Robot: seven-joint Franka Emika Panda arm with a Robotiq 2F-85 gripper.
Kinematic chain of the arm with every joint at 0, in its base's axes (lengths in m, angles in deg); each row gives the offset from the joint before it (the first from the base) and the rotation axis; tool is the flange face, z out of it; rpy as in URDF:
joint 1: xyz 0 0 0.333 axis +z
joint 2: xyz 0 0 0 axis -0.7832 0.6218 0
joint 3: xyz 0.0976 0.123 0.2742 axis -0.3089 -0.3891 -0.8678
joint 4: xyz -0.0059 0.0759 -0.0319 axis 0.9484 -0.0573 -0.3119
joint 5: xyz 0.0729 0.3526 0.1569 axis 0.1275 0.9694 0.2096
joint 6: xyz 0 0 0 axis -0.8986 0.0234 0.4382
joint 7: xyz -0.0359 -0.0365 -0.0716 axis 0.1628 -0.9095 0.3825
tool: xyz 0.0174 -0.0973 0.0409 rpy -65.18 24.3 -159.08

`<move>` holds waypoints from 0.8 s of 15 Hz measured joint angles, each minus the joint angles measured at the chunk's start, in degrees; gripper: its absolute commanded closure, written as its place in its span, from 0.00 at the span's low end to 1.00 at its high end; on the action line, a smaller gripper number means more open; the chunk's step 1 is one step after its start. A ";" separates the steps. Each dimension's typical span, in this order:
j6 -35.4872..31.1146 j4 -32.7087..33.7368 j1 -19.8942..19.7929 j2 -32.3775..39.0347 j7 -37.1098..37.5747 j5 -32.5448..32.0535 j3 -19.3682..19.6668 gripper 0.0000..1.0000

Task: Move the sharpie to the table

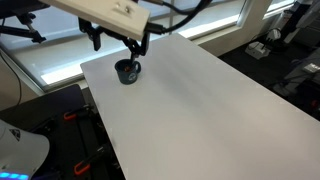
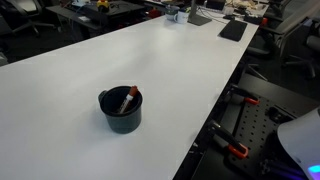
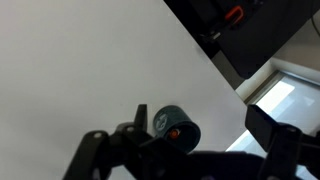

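A: Where's the sharpie [image 2: 129,99]?
B: Leaning inside the dark mug [image 2: 121,112], which sits on the white tabletop [image 2: 180,60].
A: And the hand [image 1: 120,50]?
B: Above the mug, spread wide, gripping nothing.

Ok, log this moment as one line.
sharpie: in mug | gripper: open, above mug | table: sharpie not yet on it

Table [image 2: 120,50] plain matte white. Mug [image 2: 121,117] dark, near black, in both exterior views. Sharpie [image 2: 129,98] red. Gripper [image 1: 120,45] black; arm housing [image 1: 105,12] white. Clamps [image 2: 236,152] orange-red.
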 measured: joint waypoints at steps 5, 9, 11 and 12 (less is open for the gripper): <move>-1.09 -4.30 -0.25 4.44 -13.22 -1.93 -2.47 0.00; -2.62 -5.11 -0.31 6.09 -14.47 -2.82 -3.81 0.00; -2.87 -5.13 -0.35 6.16 -14.61 -2.25 -3.87 0.00; -4.01 -5.28 -0.30 6.38 -15.65 -0.92 -4.00 0.00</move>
